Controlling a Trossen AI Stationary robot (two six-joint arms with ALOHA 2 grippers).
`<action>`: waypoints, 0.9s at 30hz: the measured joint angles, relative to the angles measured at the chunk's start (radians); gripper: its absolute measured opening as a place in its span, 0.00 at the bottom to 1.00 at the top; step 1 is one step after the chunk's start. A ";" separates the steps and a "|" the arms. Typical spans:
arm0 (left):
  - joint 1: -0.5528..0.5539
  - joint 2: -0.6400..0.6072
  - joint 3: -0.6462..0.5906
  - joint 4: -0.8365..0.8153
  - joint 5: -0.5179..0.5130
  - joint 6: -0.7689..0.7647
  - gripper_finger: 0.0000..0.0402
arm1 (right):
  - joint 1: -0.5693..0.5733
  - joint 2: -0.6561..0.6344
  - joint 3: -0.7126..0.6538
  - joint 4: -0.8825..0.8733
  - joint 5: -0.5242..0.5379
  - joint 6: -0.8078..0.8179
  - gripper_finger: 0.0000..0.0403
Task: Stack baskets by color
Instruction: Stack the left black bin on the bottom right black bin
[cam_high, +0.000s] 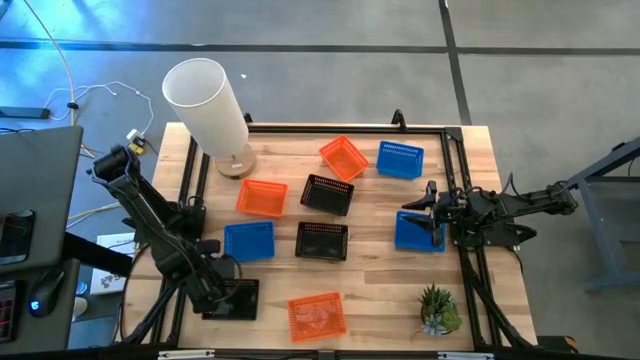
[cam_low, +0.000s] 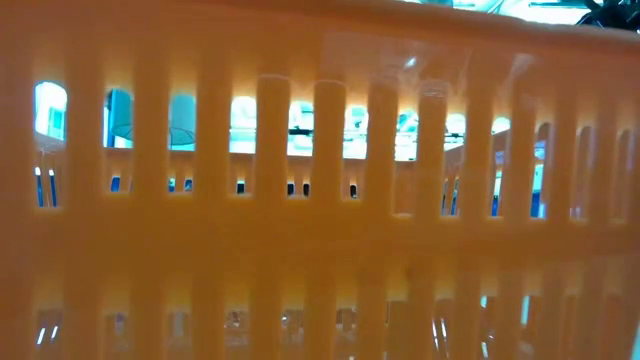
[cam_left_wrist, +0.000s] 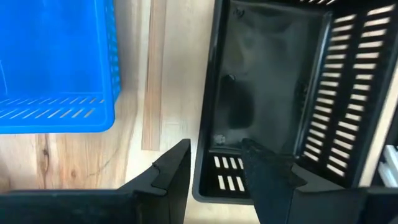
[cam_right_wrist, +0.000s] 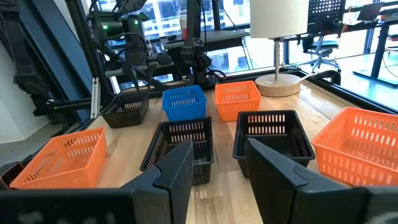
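Observation:
My left gripper (cam_high: 226, 292) points down, open, over a black basket (cam_high: 234, 298) at the table's near left. One finger (cam_left_wrist: 174, 171) stands outside the basket's wall (cam_left_wrist: 207, 124) that faces a blue basket (cam_left_wrist: 59, 59), and the other finger (cam_left_wrist: 267, 171) stands inside, near a corner. I see no touch. My right gripper (cam_high: 420, 212) waits open and level at the right edge, above another blue basket (cam_high: 418, 234). Two more black baskets (cam_high: 327, 194) (cam_high: 322, 240), orange baskets (cam_high: 262, 198) (cam_high: 343, 157) (cam_high: 317, 316) and a third blue basket (cam_high: 400, 160) rest singly on the wood.
A tall white cylinder (cam_high: 208, 100) on a round base stands at the far left. A small green plant (cam_high: 438, 308) sits at the near right. An orange basket's wall (cam_low: 320, 230) fills the low view. Bare wood lies between the baskets, and a dark frame (cam_high: 455, 140) edges the table.

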 joint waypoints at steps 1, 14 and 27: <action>0.000 0.008 0.000 0.001 0.000 0.000 0.33 | 0.000 0.000 0.000 0.000 0.000 0.000 0.33; 0.001 0.122 0.000 0.007 -0.005 0.001 0.33 | 0.000 0.000 0.000 0.000 0.000 0.000 0.33; 0.002 0.213 0.000 0.020 0.027 0.001 0.17 | 0.000 0.000 0.000 0.000 0.000 0.000 0.33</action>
